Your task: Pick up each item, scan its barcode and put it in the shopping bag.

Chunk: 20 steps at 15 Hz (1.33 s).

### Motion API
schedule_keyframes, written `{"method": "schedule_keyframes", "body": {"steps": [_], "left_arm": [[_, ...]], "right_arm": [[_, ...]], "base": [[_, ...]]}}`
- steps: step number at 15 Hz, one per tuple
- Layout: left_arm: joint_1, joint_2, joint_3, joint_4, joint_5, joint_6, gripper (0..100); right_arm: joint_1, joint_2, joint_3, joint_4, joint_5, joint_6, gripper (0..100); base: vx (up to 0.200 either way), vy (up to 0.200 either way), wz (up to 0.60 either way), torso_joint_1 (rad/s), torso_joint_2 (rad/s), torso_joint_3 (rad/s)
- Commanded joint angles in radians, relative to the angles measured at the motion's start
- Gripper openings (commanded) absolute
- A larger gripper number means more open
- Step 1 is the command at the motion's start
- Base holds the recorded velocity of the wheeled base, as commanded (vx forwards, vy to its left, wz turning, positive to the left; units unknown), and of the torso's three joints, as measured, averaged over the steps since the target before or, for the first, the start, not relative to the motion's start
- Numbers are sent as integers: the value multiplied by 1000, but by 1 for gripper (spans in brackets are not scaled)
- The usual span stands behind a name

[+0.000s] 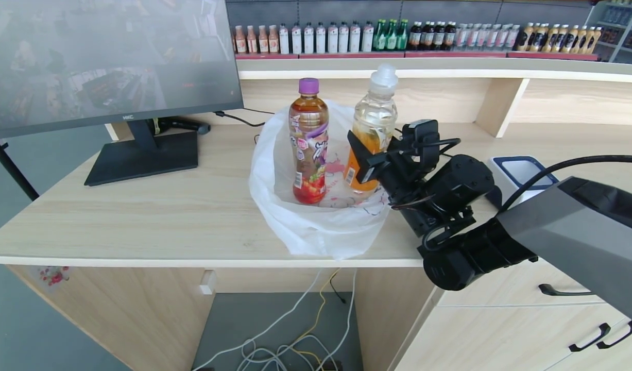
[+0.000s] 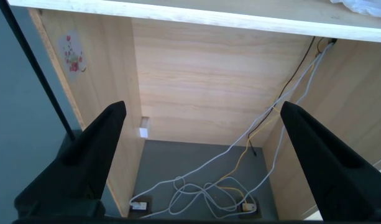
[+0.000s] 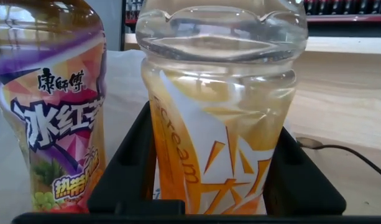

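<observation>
Right fingers (image 1: 363,154) clamp the orange-labelled bottle (image 1: 373,118), apparently standing inside the shopping bag (image 1: 295,226).

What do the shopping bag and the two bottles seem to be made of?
Shopping bag: thin, translucent white plastic film, crinkled and slumped.
Purple-capped bottle and white-capped bottle: clear glossy plastic, probably; liquid shows through, printed label sleeves.

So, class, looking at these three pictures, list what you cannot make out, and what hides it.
Head view: base of the clear orange-labelled plastic bottle, partly behind the right gripper; resting in the white plastic bag or lifted, unclear.
Right wrist view: cap of the purple-capped tea bottle, cut off by the edge.
Head view: blue-rimmed white device, partly behind the right arm.
</observation>
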<state>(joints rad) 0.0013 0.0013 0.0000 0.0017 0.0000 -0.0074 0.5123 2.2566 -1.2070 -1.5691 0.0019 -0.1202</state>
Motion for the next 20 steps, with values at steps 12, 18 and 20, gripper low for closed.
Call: {"method": "schedule_keyframes", "body": {"steps": [12, 18, 20], "left_arm": [[0, 0, 0, 0, 0, 0, 100], [0, 0, 0, 0, 0, 0, 100], [0, 0, 0, 0, 0, 0, 100]], "right_arm": [[0, 21, 0, -2, 4, 1, 0], [-5, 18, 0, -2, 3, 1, 100], [-11, 15, 1, -2, 3, 1, 100]], "base": [[0, 0, 0, 0, 0, 0], [0, 0, 0, 0, 0, 0], [0, 0, 0, 0, 0, 0]]}}
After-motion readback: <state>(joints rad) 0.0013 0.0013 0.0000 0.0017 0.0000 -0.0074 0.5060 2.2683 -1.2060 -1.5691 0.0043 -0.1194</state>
